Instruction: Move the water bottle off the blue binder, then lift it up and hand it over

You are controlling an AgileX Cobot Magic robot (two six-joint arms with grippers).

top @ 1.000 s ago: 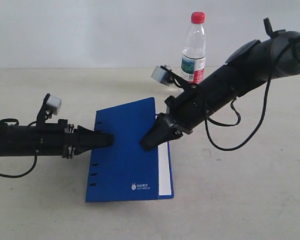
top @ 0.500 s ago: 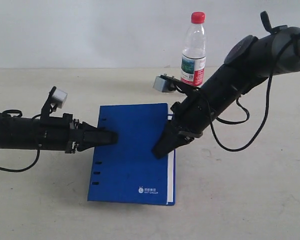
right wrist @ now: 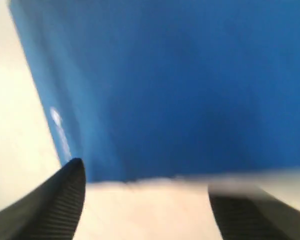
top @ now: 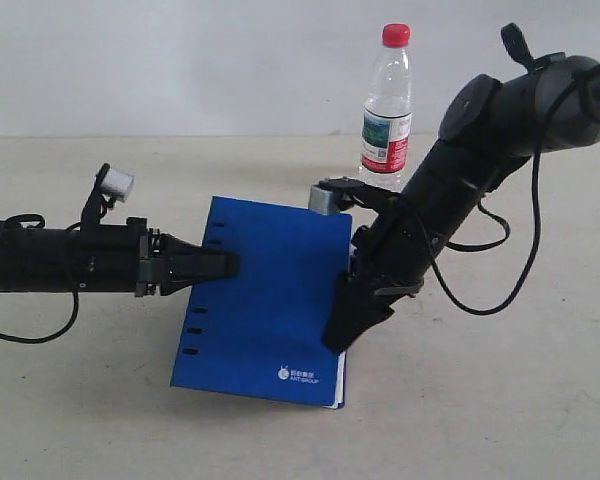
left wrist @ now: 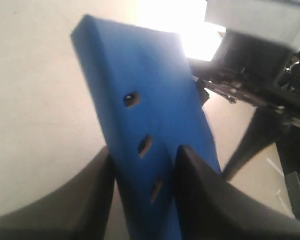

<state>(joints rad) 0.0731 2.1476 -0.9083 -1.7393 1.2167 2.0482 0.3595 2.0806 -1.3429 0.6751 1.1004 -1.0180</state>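
The water bottle (top: 387,110), clear with a red cap, stands upright on the table at the back, apart from the blue binder (top: 270,310) and both arms. My left gripper (top: 225,268) is shut on the binder's spine edge, beside the slots. The left wrist view shows both dark fingers (left wrist: 195,175) pinching the blue binder (left wrist: 140,75), with my left gripper (left wrist: 142,150) across its spine. My right gripper (top: 342,335) hangs at the binder's right, page-side edge. In the right wrist view my right gripper (right wrist: 145,180) is open with nothing between its fingers, the blue binder (right wrist: 180,75) just beyond.
The beige table (top: 500,400) runs to a pale wall behind. A black cable (top: 480,300) loops under the right arm. The right arm's grey camera block (top: 325,197) hangs over the binder's far corner.
The left gripper has closed on the binder's spine. The right gripper has opened, let go of the binder's edge and moved toward the near right. The binder has swung round.
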